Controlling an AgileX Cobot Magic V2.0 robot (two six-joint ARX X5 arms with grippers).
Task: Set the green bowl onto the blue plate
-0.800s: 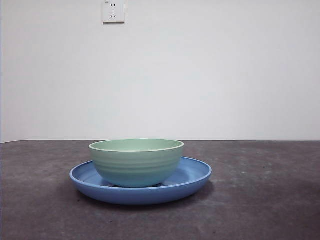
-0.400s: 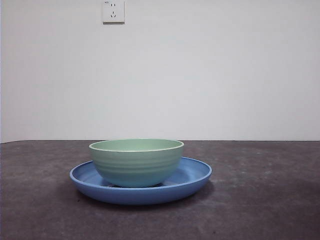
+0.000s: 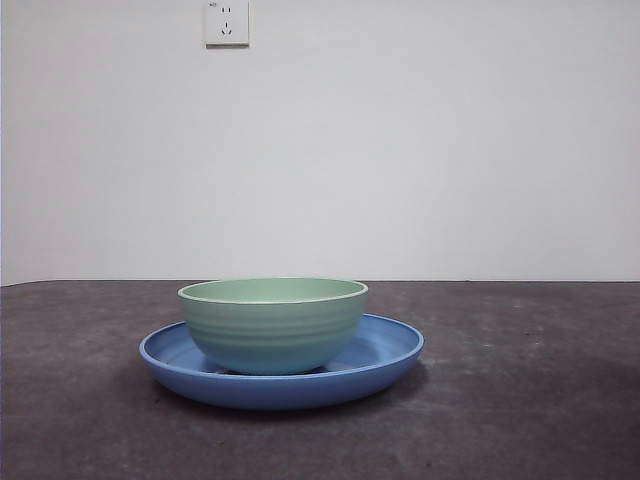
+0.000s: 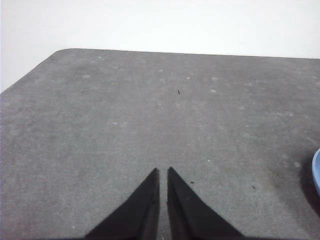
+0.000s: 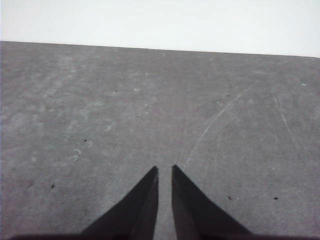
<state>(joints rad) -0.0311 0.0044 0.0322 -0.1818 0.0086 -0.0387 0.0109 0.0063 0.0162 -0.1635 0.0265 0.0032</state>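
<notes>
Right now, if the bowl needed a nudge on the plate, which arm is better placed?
Left, probably: its wrist view catches the blue plate edge; the right's shows only table. Green bowl already sits on it.

Bare test room, dark grey table (image 3: 520, 400), blank white wall (image 3: 420, 150), wall socket (image 3: 227, 22)
</notes>
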